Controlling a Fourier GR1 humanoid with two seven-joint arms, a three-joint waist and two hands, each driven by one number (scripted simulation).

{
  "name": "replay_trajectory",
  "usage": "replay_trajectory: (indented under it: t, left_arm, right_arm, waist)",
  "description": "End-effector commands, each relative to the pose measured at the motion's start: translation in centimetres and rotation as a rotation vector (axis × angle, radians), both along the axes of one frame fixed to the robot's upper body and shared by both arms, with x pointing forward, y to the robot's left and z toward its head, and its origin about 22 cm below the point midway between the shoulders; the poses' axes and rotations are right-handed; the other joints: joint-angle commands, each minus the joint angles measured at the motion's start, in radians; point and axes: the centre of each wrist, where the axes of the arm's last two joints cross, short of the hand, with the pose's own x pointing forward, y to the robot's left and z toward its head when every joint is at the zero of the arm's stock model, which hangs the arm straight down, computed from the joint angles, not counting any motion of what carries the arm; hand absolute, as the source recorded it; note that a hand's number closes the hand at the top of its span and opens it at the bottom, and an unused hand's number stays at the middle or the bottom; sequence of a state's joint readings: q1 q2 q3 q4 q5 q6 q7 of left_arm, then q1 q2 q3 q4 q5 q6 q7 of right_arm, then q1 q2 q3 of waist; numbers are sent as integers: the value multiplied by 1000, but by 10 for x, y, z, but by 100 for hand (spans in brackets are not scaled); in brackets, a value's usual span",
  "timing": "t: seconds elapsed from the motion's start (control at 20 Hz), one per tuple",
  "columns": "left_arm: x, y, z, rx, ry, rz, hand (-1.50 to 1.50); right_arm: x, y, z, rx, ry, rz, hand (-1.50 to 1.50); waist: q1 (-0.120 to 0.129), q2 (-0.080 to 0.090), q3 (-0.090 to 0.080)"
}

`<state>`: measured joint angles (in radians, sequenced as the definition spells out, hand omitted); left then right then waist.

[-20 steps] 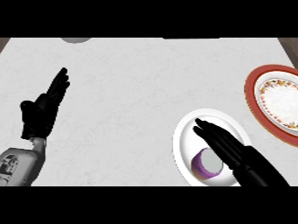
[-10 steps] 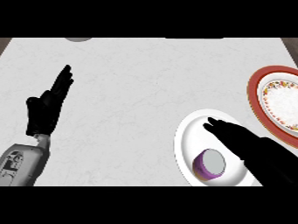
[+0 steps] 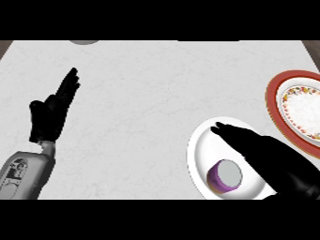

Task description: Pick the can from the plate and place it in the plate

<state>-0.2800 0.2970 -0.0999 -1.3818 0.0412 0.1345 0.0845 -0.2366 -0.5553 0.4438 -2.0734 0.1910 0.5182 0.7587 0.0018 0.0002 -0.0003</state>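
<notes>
A purple can (image 3: 224, 176) with a grey top stands on a plain white plate (image 3: 202, 150) at the lower right. My right hand (image 3: 273, 157) lies over that plate just right of the can, fingers straight and pointing up-left, not curled round the can. A second plate (image 3: 309, 112), red-rimmed with a flowered band and a white middle, sits at the right edge. My left hand (image 3: 51, 110) rests open at the left, fingers up.
The counter top (image 3: 148, 93) is pale marble. A grey round object (image 3: 84, 41) shows partly at the top edge. Dark wood shows at the far corners.
My right hand has risen over the white plate, uncovering more of the can. The left hand has barely moved.
</notes>
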Motion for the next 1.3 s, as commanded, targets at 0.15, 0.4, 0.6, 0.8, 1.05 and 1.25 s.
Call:
replay_trajectory:
  t: [0.15, 0.4, 0.6, 0.8, 1.05, 1.25]
  left_arm:
    - [-3, -1, 4, -6, -5, -7, 0]
    - [-3, -5, 2, -1, -2, 1, 0]
    - [8, 6, -11, -14, 8, -1, 0]
    - [7, -2, -3, 6, 6, -5, 0]
    - [7, -2, -6, -2, 4, 10, 0]
    - [-3, -15, 1, 4, 3, 8, 0]
  right_arm:
    - [4, 24, -47, -117, 60, 28, -150]
    - [27, 0, -67, -120, 120, 24, -150]
    - [14, 5, -72, -137, 100, 33, -150]
    - [27, 20, -92, -150, 121, 21, -150]
    - [33, 18, -101, -190, 127, 36, -150]
    - [23, 16, -98, -135, 26, 49, 150]
  waist:
    - [2, 0, 0]
    - [0, 1, 1]
    - [-6, 0, 0]
    - [-2, 0, 0]
    - [-2, 0, 0]
    - [-4, 0, 0]
